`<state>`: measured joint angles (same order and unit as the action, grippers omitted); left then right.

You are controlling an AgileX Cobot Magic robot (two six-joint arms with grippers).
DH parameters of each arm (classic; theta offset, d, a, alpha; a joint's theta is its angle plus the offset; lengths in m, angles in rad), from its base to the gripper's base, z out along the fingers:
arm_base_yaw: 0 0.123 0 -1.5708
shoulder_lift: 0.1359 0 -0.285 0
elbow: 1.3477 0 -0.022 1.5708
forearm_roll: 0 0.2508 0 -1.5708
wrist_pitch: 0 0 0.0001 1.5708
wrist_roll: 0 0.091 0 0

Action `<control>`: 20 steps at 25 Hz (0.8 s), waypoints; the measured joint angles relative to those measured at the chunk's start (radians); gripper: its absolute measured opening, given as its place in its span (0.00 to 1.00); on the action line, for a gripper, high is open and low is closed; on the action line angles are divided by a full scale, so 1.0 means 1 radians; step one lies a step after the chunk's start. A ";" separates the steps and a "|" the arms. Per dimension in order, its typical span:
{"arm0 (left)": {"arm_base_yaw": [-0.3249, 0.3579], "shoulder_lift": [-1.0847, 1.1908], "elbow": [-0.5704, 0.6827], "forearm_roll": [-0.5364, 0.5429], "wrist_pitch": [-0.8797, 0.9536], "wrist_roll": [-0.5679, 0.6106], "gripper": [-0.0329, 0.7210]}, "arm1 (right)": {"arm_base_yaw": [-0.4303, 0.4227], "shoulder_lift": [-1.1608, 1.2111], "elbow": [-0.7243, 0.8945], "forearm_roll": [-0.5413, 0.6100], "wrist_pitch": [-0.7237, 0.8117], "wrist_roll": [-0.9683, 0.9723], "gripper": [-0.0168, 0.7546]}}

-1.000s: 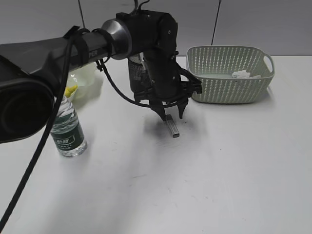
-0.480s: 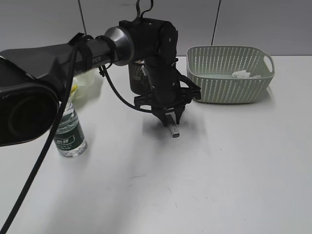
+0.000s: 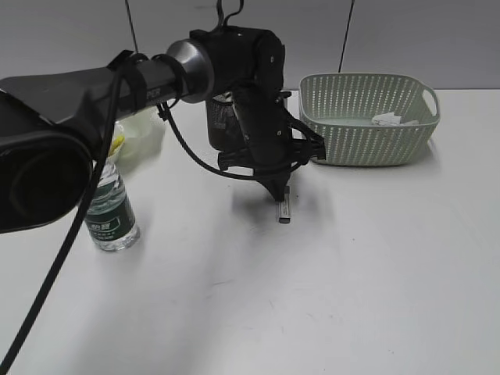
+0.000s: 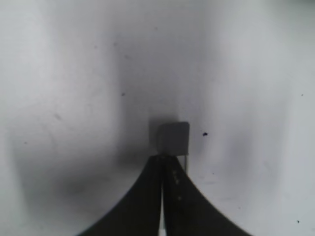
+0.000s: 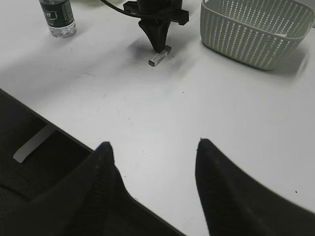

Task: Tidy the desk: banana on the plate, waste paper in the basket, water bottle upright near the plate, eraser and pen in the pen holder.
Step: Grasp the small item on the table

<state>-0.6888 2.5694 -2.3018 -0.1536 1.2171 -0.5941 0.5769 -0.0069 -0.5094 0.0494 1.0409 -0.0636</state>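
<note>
We log a small grey rectangular eraser on the smooth white desk, left of the perforated green basket. The left gripper is clenched over it, whether pinching it we cannot tell. The right gripper hangs released, well away from the basket.

Even soft light, blurry left-wrist close-up.

Grey wall behind, w/ seams.
</note>
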 joint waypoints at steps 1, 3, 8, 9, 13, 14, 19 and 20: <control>0.000 -0.004 0.000 0.002 0.000 0.001 0.03 | 0.000 0.000 0.000 0.000 0.000 0.000 0.57; 0.000 -0.020 0.000 0.009 0.000 0.001 0.03 | 0.000 0.000 0.000 0.000 0.000 0.000 0.57; 0.002 -0.052 0.000 0.014 0.000 0.002 0.05 | 0.000 0.000 0.000 0.000 -0.001 0.000 0.57; 0.002 -0.052 0.000 0.022 0.000 0.002 0.10 | 0.000 0.000 0.000 0.000 -0.001 0.000 0.57; -0.009 -0.050 0.000 0.080 0.000 0.002 0.46 | 0.000 0.000 0.000 0.000 -0.001 0.000 0.57; -0.015 -0.048 0.000 0.092 0.000 0.002 0.51 | 0.000 0.000 0.000 0.000 -0.001 0.000 0.57; -0.047 -0.017 0.000 0.106 0.000 0.002 0.51 | 0.000 0.000 0.000 0.000 -0.001 0.000 0.57; -0.049 -0.012 0.000 0.109 0.000 0.002 0.49 | 0.000 0.000 0.000 0.000 -0.001 0.000 0.57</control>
<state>-0.7377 2.5575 -2.3018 -0.0444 1.2172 -0.5919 0.5769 -0.0069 -0.5094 0.0494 1.0400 -0.0632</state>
